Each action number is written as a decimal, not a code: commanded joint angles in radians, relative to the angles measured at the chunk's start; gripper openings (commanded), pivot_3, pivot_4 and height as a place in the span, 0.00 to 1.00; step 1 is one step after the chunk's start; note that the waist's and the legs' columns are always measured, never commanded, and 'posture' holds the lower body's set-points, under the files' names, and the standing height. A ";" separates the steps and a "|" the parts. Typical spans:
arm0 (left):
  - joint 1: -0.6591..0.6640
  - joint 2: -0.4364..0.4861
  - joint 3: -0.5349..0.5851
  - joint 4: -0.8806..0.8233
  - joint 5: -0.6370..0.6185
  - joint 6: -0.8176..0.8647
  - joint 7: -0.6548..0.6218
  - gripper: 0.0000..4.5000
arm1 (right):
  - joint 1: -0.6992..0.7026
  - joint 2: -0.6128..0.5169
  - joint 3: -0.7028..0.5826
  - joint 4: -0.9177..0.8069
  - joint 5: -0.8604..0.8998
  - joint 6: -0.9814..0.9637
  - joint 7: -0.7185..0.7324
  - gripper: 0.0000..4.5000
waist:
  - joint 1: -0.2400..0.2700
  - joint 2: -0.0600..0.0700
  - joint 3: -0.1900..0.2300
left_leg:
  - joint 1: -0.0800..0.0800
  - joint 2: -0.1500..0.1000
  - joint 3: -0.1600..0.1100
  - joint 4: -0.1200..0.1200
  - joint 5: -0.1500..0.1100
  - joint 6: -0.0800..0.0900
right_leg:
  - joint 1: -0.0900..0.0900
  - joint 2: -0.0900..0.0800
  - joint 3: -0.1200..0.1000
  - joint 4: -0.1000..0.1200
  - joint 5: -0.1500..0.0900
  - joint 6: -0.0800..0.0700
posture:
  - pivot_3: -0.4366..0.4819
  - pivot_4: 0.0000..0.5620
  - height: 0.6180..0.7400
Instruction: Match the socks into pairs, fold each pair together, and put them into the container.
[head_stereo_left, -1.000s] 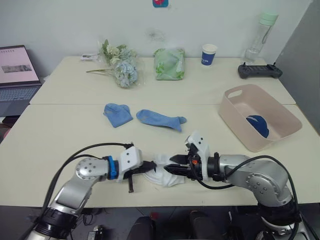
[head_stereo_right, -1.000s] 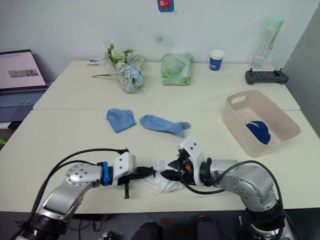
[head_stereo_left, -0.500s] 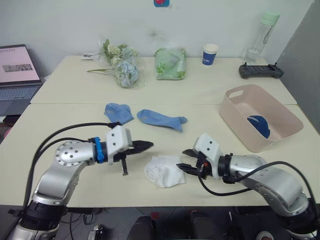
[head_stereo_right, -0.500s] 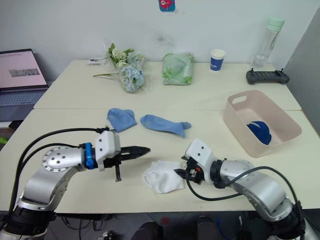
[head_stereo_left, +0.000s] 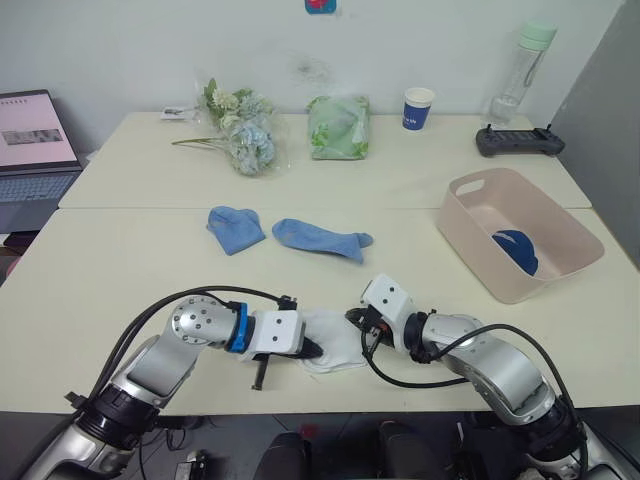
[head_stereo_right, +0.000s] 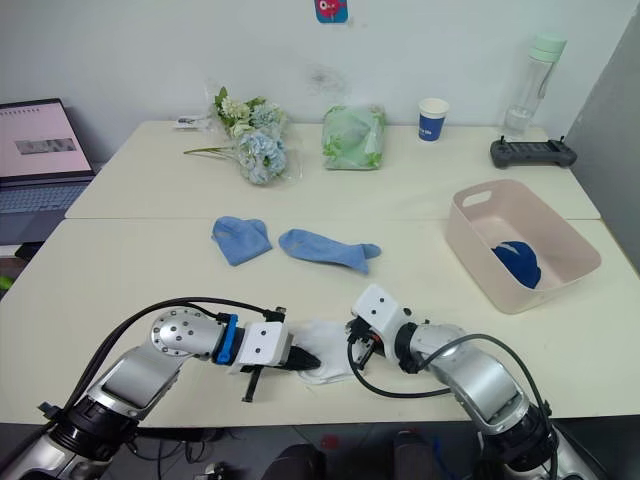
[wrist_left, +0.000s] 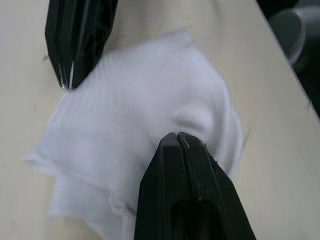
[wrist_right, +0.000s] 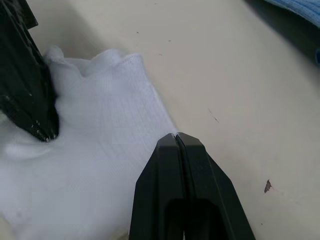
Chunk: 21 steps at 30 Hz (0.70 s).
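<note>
**Both grippers pressing on the white socks**

Now the left gripper (head_stereo_left: 312, 349) and the right gripper (head_stereo_left: 354, 320) are meeting at the white socks (head_stereo_left: 333, 340), which are lying bunched on the near edge of the tabletop (head_stereo_left: 120, 270). In the left wrist view, the left fingers (wrist_left: 182, 170) are showing pressed together, their tip resting on the white fabric rather than pinching it. In the right wrist view, the right fingers (wrist_right: 180, 170) are likewise closed tight, the tip sitting at the edge of the socks where cloth meets bare tabletop. The two tips are pointing toward each other, with the crumpled white socks lying between and under them.

Beyond the fingers, farther across the tabletop, two light blue socks (head_stereo_left: 322, 238) are lying apart from each other, one folded over (head_stereo_left: 236, 227) and one stretched flat. Well off to the right gripper's outer side, the container (head_stereo_left: 470, 235) is standing with a dark navy bundle (head_stereo_left: 515, 250) lying inside it. Along the far edge, a bunch of flowers (head_stereo_left: 240, 135), a green bag (head_stereo_left: 338, 127) and a blue paper cup (head_stereo_left: 418, 108) are standing well away from both grippers.
</note>
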<state>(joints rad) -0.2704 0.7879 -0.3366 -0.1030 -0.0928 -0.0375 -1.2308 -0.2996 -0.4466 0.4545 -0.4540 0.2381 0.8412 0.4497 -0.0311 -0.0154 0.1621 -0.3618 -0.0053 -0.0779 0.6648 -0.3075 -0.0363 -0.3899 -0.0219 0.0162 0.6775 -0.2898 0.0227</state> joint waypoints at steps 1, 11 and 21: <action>0.019 0.032 0.025 0.058 0.033 -0.057 0.002 0.00 | -0.004 0.004 -0.032 -0.009 -0.026 -0.017 -0.009 0.01 | 0.000 0.000 0.000 | 0.000 0.000 0.000 0.000 0.000 0.000 | 0.000 0.000 0.000 0.000 0.000 0.000 | 0.48 0.27 1.00; -0.019 0.010 0.145 -0.214 -0.271 0.353 0.033 0.00 | 0.050 -0.075 -0.119 -0.125 0.091 -0.122 0.196 0.01 | 0.001 -0.001 0.002 | -0.001 0.000 -0.001 0.000 0.000 0.000 | 0.000 0.000 -0.001 0.000 0.000 0.001 | 0.48 0.27 1.00; -0.046 -0.065 0.013 -0.003 -0.029 0.199 0.100 0.00 | 0.023 -0.080 0.057 0.016 0.029 -0.182 0.332 0.01 | 0.000 -0.001 0.002 | 0.000 0.000 -0.001 0.000 0.000 0.000 | 0.000 0.002 -0.001 0.001 0.000 0.000 | 0.48 0.27 1.00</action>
<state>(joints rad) -0.3143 0.7212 -0.3251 -0.1127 -0.1496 0.1868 -1.1449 -0.2638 -0.5231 0.5042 -0.4286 0.2729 0.6865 0.7551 -0.0312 -0.0163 0.1646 -0.3622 -0.0057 -0.0786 0.6652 -0.3075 -0.0362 -0.3898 -0.0199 0.0153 0.6779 -0.2900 0.0231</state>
